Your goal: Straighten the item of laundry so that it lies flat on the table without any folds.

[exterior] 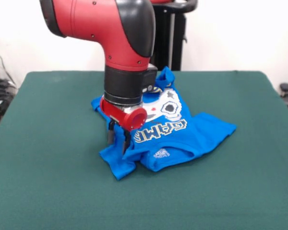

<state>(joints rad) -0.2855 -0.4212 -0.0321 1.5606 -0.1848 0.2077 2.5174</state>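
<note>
Front view – claw (119,140) on rumpled shirt's (173,129) left edge

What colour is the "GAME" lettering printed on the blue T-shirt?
White-grey letters with yellow outlines on the bright blue short-sleeved T-shirt, best seen in the front view.

"GAME" in white pixel letters, seen upside down, on the blue T-shirt (177,127); smaller chest print unreadable

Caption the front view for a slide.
Gripper down on a rumpled, folded blue T-shirt lying on the green table.
</note>
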